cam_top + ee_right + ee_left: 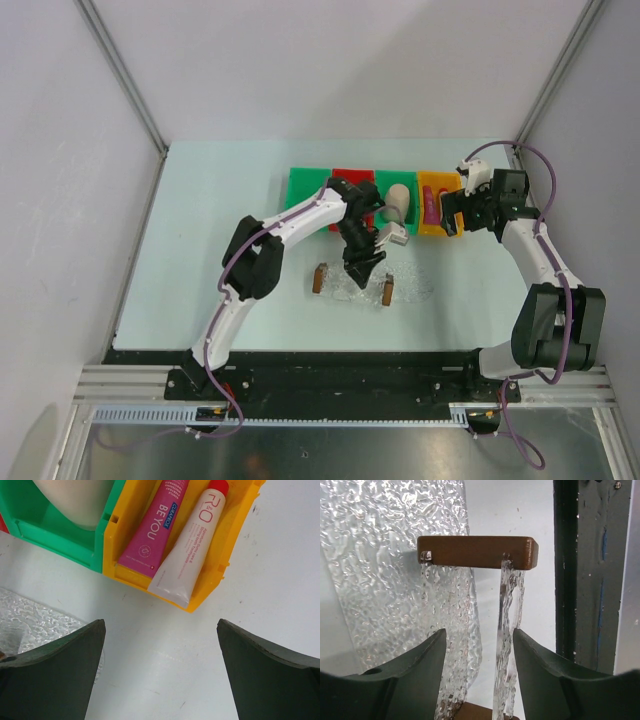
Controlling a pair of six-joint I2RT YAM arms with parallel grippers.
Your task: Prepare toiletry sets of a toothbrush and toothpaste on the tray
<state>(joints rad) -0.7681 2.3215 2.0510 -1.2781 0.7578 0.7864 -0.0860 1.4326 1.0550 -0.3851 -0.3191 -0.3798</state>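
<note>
The left gripper (pixel 480 645) stands partly open and pinches nothing. A thin edge of the clear, bumpy tray (pixel 380 555) runs between its jaws toward the brown handle (pixel 475 551) just ahead. The right gripper (pixel 160 630) gapes wide and empty. Ahead of it the magenta toothpaste (pixel 150 530) lies in the yellow bin (pixel 112 550), touching a white tube (pixel 187 550). The lettering on both tubes is legible only in the right wrist view.

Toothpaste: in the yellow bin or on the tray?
In: the toothpaste lies inside the yellow bin, beside a white tube.
</note>
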